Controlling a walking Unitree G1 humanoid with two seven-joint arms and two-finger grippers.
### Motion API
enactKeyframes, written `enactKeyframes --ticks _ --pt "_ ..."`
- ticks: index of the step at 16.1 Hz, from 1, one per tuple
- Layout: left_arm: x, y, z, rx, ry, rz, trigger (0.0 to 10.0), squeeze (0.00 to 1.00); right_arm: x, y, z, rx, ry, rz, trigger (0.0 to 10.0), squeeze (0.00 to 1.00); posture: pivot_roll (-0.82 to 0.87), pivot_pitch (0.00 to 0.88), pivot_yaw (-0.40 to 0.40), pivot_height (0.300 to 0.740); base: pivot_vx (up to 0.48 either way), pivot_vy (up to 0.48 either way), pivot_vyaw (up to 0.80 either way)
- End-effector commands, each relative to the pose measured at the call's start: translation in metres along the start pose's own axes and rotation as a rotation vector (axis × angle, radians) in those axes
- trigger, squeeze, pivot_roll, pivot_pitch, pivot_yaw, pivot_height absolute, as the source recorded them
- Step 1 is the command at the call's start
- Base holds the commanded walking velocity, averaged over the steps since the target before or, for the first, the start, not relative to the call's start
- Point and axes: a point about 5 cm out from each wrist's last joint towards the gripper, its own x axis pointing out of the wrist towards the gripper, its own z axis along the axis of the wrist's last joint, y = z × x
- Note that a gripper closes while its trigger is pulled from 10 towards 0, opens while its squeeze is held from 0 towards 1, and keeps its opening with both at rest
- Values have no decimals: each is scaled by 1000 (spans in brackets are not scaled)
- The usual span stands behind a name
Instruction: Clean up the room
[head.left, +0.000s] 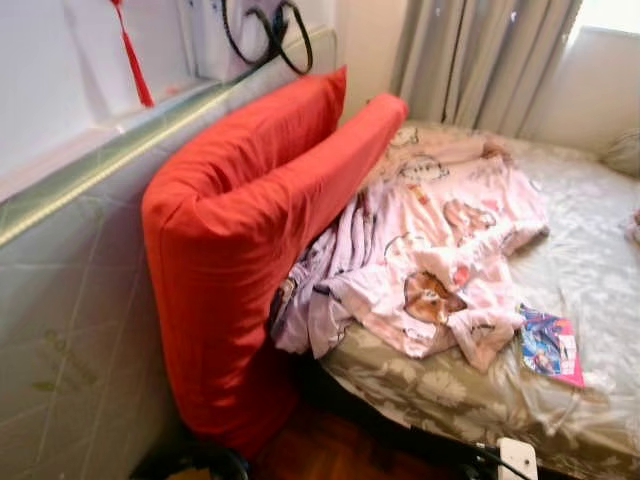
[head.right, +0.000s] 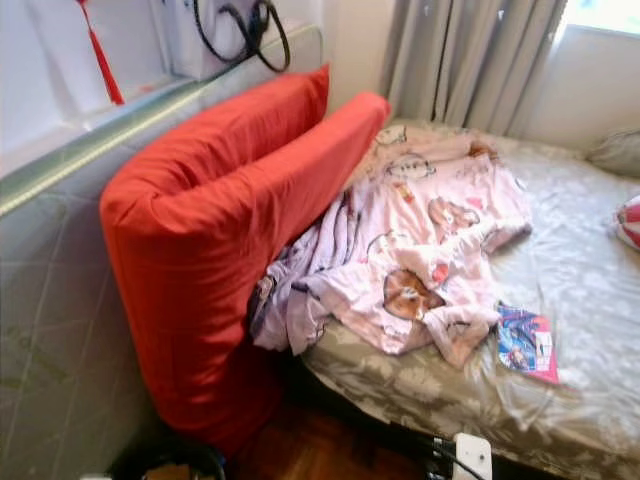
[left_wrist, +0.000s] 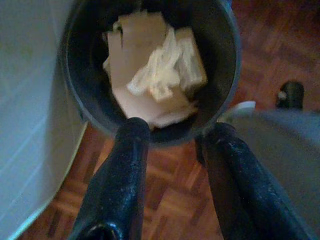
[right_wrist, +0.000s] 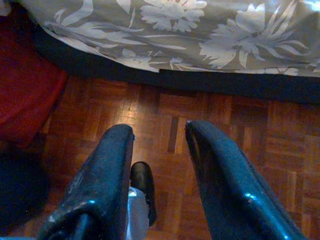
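My left gripper (left_wrist: 175, 134) hangs open just above a dark round bin (left_wrist: 82, 100). Crumpled pale paper (left_wrist: 155, 70) lies inside the bin, and nothing is between the fingers. The bin's rim (head.left: 215, 462) peeks in at the foot of the red cushion. My right gripper (right_wrist: 157, 131) is open and empty, low over the parquet floor (right_wrist: 235, 150) beside the bed's edge. On the bed (head.left: 590, 250) lie a crumpled pink patterned blanket (head.left: 440, 240) and a colourful booklet (head.left: 548, 345) near the front edge.
One long folded red cushion leans against the padded wall (head.left: 70, 330) on the left. The white block (head.left: 517, 458) with a cable by the bed is part of my right arm. Grey curtains (head.left: 480, 60) hang behind the bed. A striped item (head.right: 628, 222) lies at the far right.
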Motion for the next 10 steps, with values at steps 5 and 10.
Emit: enactKeyframes --ticks 5,10 --pt "0 2 3 26 2 1 10000 0 0 -2 2 5 -10 -22 10000 0 -11 17 -1 740 0 0 0" --pt "0 1 2 24 2 4 10000 0 0 -4 1 7 10 -33 10000 0 -10 17 -4 740 0 0 -416"
